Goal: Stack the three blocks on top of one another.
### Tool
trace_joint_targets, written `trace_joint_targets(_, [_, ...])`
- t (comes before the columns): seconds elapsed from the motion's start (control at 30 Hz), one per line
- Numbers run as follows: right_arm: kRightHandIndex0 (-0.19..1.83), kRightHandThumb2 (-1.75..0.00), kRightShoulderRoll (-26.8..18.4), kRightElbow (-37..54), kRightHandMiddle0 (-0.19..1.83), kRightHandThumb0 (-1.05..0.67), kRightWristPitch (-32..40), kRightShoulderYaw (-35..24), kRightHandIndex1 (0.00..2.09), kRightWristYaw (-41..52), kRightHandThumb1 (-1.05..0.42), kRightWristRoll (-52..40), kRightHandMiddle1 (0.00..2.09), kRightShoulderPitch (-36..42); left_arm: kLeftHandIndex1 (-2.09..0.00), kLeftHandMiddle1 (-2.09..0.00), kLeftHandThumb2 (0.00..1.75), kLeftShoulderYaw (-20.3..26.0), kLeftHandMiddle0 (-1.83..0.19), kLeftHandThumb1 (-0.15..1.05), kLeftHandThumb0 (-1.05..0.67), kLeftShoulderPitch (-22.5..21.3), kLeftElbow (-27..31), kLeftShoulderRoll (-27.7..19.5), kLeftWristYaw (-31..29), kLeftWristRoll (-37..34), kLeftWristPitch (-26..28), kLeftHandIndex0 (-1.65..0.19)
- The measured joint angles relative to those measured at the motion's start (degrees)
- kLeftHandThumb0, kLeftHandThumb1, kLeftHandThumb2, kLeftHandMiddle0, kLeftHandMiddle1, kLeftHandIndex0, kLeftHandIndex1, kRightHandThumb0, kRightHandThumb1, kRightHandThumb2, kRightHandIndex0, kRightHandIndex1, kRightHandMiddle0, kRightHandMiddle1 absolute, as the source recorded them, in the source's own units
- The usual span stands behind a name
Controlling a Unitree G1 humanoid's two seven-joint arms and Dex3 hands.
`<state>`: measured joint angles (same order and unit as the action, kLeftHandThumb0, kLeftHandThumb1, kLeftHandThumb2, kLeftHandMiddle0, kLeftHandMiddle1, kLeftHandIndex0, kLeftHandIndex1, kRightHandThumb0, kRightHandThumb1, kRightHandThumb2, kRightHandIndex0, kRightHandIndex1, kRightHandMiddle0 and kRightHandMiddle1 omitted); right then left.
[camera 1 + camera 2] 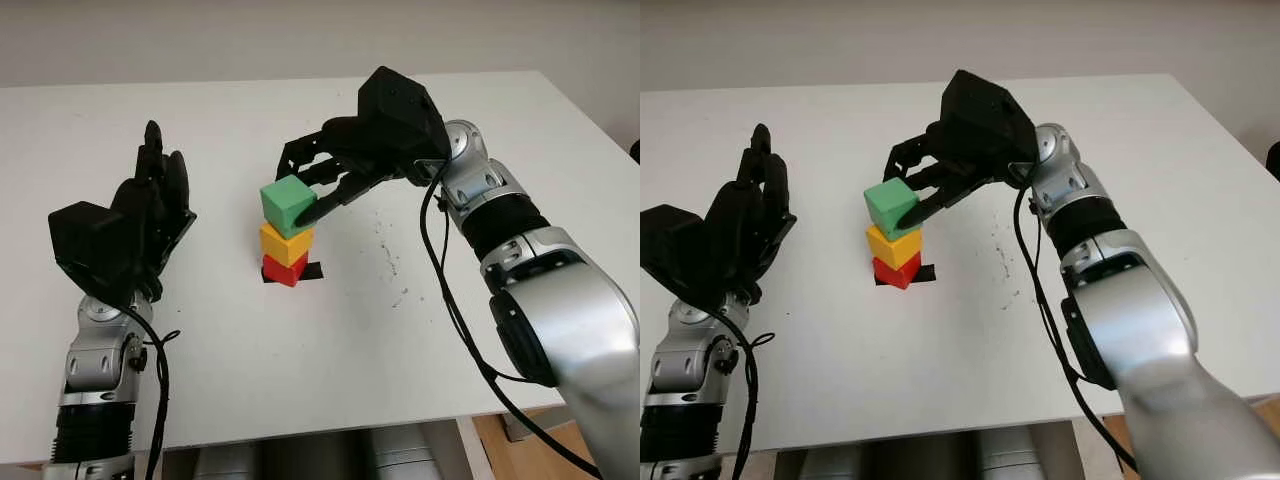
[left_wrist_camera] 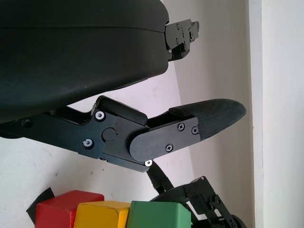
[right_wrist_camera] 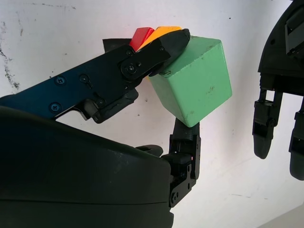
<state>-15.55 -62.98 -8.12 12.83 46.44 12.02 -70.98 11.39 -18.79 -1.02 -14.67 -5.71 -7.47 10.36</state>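
Observation:
Near the middle of the white table (image 1: 300,370) a red block (image 1: 283,269) lies on a black mark (image 1: 313,271). A yellow block (image 1: 285,243) lies on the red one. On top is a green block (image 1: 288,203), turned a little against the one below. My right hand (image 1: 303,188) reaches in from the right and is shut on the green block (image 3: 194,85), one finger on its near side and the others behind it. My left hand (image 1: 150,200) is open and raised to the left of the stack, well apart from it.
The table's front edge (image 1: 300,435) runs close to my body. Small dark specks (image 1: 390,262) mark the surface right of the stack. The right arm's cable (image 1: 445,290) hangs over the table's right part.

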Motion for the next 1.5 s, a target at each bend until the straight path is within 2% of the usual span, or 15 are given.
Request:
trace_joint_targets(0.2, [0.26, -0.05, 0.0, -0.2, 0.25, -0.58, -0.3, 0.0, 0.02, 0.4, -0.87, 0.0, 1.25, 0.0, 0.00, 0.00, 0.72, 0.0, 0.19, 1.05, -0.81, -0.1, -0.5, 0.0, -0.1, 0.2, -0.5, 0.19])
trace_joint_targets(0.27, [0.14, -0.05, 0.0, -0.2, 0.10, -0.62, -0.3, 0.0, 0.02, 1.0, -0.86, 0.0, 1.02, 0.0, 0.00, 0.00, 0.72, 0.0, 0.19, 1.05, -0.82, -0.1, -0.6, 0.0, -0.2, 0.2, -0.6, 0.19])
trace_joint_targets(0.37, [-0.11, -0.05, -0.7, -0.1, -0.13, -0.76, -2.4, -0.1, 0.01, 5.4, -0.86, -0.8, 0.35, 0.0, 0.00, 0.00, 0.72, 0.0, 0.19, 1.05, -0.83, -0.2, -1.0, 0.0, -0.1, 0.4, -0.7, 0.19])
trace_joint_targets(0.47, [-0.18, -0.05, -2.1, 0.2, -0.19, -0.84, -3.7, -0.9, 0.00, 11.1, -0.84, -2.6, 0.06, 0.0, 0.00, 0.00, 0.72, 0.0, 0.19, 1.05, -0.83, -0.2, -1.4, 0.0, 0.0, 0.5, -0.9, 0.19])
trace_joint_targets(0.5, [-0.19, -0.05, -2.6, 0.5, -0.19, -0.85, -3.6, -1.3, 0.00, 12.6, -0.84, -3.4, 0.03, 0.0, 0.00, 0.00, 0.72, 0.0, 0.19, 1.05, -0.83, -0.2, -1.5, 0.0, 0.0, 0.5, -0.9, 0.19])
trace_joint_targets(0.73, [-0.19, -0.06, -6.2, 8.7, -0.19, -0.96, -2.4, -3.8, 0.00, 20.5, -0.87, -8.3, 0.00, 0.1, 0.00, 0.00, 0.71, 0.0, 0.19, 1.05, -0.83, -0.3, -1.9, 0.0, -0.2, 0.5, -1.4, 0.19])
trace_joint_targets(0.87, [-0.19, -0.06, -8.0, 14.2, -0.19, -1.01, 0.1, -5.1, 0.00, 20.9, -0.88, -10.5, 0.00, 0.8, 0.00, 0.00, 0.72, 0.0, 0.19, 1.05, -0.83, -0.4, -2.5, 0.0, -0.3, 0.5, -1.9, 0.19])
trace_joint_targets(0.97, [-0.19, -0.08, -8.9, 17.6, -0.19, -1.04, 2.2, -7.1, 0.00, 18.8, -0.94, -12.5, 0.00, 3.1, 0.00, 0.00, 0.71, 0.0, 0.19, 1.05, -0.84, -0.5, -2.9, 0.0, -0.4, 0.5, -2.3, 0.19])
trace_joint_targets(1.0, [-0.19, -0.09, -9.1, 19.1, -0.19, -1.04, 3.5, -8.1, 0.00, 16.9, -0.98, -13.1, 0.00, 4.4, 0.00, 0.00, 0.71, 0.0, 0.19, 1.05, -0.84, -0.5, -2.9, 0.0, -0.4, 0.5, -2.3, 0.19])
trace_joint_targets(1.1, [-0.19, -0.39, -9.0, 25.1, -0.19, -0.97, 5.3, -11.8, 0.00, 5.8, -1.04, -14.1, 0.00, 10.5, 0.00, 0.00, 0.71, 0.1, 0.19, 1.05, -0.85, -0.5, -3.0, 0.0, -0.5, 0.5, -2.4, 0.19])
trace_joint_targets(1.13, [-0.19, -0.52, -8.6, 27.3, -0.19, -0.89, 5.9, -13.2, 0.00, 1.5, -1.04, -14.6, 0.00, 13.1, 0.00, 0.00, 0.71, 0.3, 0.19, 1.05, -0.85, -0.5, -3.0, 0.0, -0.6, 0.5, -2.5, 0.19])
trace_joint_targets(1.2, [-0.19, -0.63, -6.8, 31.2, -0.19, -0.82, 7.6, -16.1, 0.00, -6.5, -1.05, -15.8, 0.00, 18.5, 0.00, 0.00, 0.71, 0.8, 0.19, 1.05, -0.84, -0.4, -3.3, -0.1, -1.1, 0.0, -2.8, 0.19])
trace_joint_targets(1.33, [-0.19, -0.70, -2.2, 34.7, -0.19, -0.80, 9.9, -18.7, 0.00, -17.7, -1.05, -17.4, 0.00, 27.7, 0.00, 0.00, 0.70, 1.4, 0.19, 1.05, -0.84, -0.4, -4.8, -0.1, -1.7, -0.6, -3.8, 0.19])
trace_joint_targets(1.5, [-0.19, -0.74, 1.6, 34.8, -0.19, -0.80, 9.9, -19.6, 0.00, -23.3, -1.05, -19.2, 0.00, 34.4, 0.00, 0.00, 0.72, 1.4, 0.19, 1.05, -0.85, -0.4, -6.0, -0.1, -2.0, -0.7, -4.0, 0.19])
